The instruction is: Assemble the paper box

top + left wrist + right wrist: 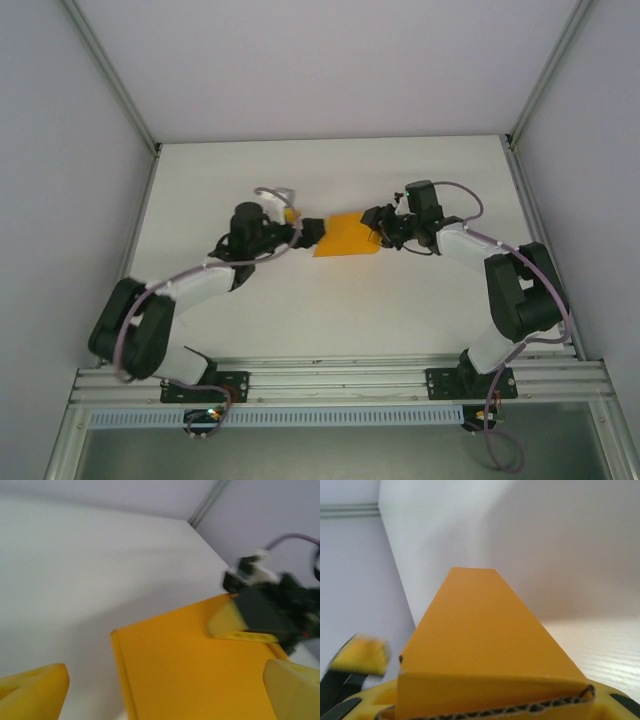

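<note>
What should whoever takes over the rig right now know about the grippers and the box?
Left gripper: open, fingers above and short of its end of the box, no grip.
Right gripper: shut on the opposite end.
Box: middle of the table, between the arms, a compact rectangle.
Done: seemingly folded down to that shape.
Left: whether every flap is tucked can't be told; check, then probably release.

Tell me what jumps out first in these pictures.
A bright orange box stands out against the white table, near its middle. The right fingers pinch its right end. The left fingers stand wide open at its left end.
</note>
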`<move>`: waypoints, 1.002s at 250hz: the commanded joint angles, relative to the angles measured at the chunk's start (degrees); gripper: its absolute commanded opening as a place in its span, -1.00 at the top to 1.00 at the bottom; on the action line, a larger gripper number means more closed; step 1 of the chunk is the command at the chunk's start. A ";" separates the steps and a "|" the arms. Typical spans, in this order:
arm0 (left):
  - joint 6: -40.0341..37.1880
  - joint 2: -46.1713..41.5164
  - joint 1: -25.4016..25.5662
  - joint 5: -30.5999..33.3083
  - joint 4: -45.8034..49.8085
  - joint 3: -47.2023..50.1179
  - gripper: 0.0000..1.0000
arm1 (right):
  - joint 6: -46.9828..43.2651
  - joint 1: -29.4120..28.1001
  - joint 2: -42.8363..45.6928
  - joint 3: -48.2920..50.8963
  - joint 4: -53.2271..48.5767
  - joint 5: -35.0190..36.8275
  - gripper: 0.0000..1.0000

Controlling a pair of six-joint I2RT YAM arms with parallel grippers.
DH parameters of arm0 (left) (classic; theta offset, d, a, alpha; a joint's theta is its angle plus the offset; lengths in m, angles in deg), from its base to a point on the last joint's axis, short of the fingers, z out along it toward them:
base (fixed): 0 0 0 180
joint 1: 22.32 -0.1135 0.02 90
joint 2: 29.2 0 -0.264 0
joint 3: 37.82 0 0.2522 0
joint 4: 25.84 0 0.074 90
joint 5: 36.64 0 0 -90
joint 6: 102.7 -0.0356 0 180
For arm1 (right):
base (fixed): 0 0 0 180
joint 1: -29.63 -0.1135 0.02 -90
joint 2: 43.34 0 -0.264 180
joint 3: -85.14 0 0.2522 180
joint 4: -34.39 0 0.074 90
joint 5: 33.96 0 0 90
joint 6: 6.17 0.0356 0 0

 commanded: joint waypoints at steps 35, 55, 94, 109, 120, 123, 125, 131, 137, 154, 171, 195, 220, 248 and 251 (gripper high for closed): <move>-43.82 -5.90 10.09 14.71 15.33 1.58 -1.00 | 4.43 3.05 -1.04 -7.83 -13.80 -12.33 0.19; -48.17 -6.13 11.82 16.06 17.96 0.44 -1.00 | 5.93 3.34 -1.92 -9.32 -16.28 -14.28 0.23; -53.79 -3.91 14.28 18.07 23.16 -2.87 -1.00 | 6.57 3.32 -4.04 -12.40 -21.37 -20.00 0.25; -55.63 -2.80 14.93 19.82 23.85 -3.80 -1.00 | 6.82 3.33 -4.09 -12.40 -22.06 -20.86 0.23; -56.32 -2.12 15.17 21.12 23.35 -4.30 -1.00 | 6.86 3.27 -4.22 -12.57 -22.69 -21.72 0.22; -56.50 -2.07 15.21 21.49 23.10 -4.41 -1.00 | 6.74 3.23 -4.32 -12.66 -22.78 -22.11 0.22; -56.53 -1.98 15.23 21.68 23.04 -4.48 -1.00 | 6.54 3.23 -4.38 -12.73 -23.02 -22.47 0.22; -56.82 -1.96 15.22 21.94 23.10 -4.73 -1.00 | 5.96 3.18 -4.45 -13.03 -23.72 -23.04 0.23; -57.00 -1.87 15.20 22.12 22.90 -4.82 -1.00 | 5.22 3.14 -4.63 -13.31 -24.83 -23.37 0.23; -57.38 -1.94 15.25 22.48 21.42 -4.71 -1.00 | 3.41 3.05 -4.68 -13.72 -27.33 -23.74 0.22; -57.52 -1.72 15.23 21.50 21.51 -5.12 -0.98 | 3.11 3.08 -4.80 -13.59 -28.06 -24.66 0.17; -57.38 -0.36 15.28 20.89 22.40 -6.23 -0.81 | 4.19 2.54 -5.42 -13.10 -26.36 -26.18 0.18; -57.21 0.46 15.28 20.90 22.43 -6.71 -0.57 | 5.25 1.71 -6.21 -12.84 -24.36 -27.65 0.18; -57.08 -0.02 15.29 20.33 22.61 -6.64 -0.32 | 4.82 1.29 -6.93 -13.36 -24.54 -28.47 0.16; -57.07 -0.14 15.33 20.22 22.58 -6.58 -0.30 | 4.77 1.30 -6.98 -13.37 -24.51 -28.49 0.16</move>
